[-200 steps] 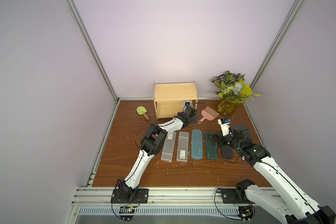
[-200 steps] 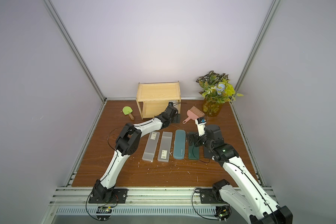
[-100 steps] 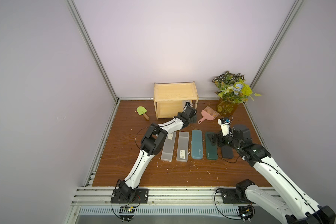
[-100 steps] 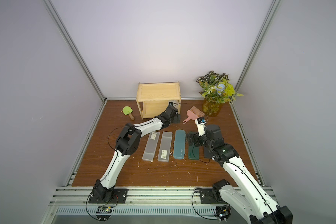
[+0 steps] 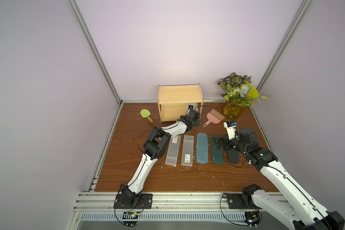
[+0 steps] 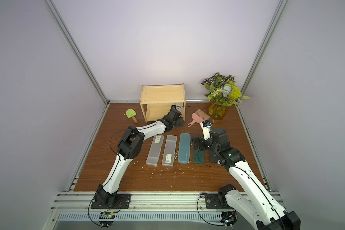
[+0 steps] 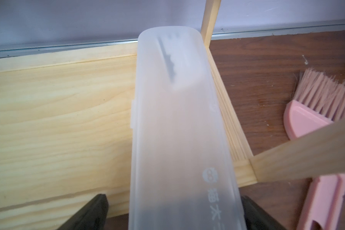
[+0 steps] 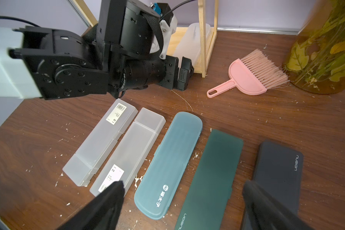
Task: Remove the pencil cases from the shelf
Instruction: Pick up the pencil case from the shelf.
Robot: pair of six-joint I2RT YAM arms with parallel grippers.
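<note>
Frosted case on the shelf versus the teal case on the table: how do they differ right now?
The frosted case lies on the lower tier of the shelf; the teal case lies on the table. The frosted case is translucent white; the teal case is blue-green. The left gripper, jaws open, straddles the frosted case; none grips the teal case. Both are long, round-ended, white-logoed.

Frosted matt plastic case (image 7: 173, 129) — smooth pine shelf (image 7: 58, 99)

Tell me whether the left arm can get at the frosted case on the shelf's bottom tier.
Probably yes. The left gripper is at the shelf's open front with jaws open on either side of the frosted case; nothing blocks it. A corner post stands close beside the case.
</note>
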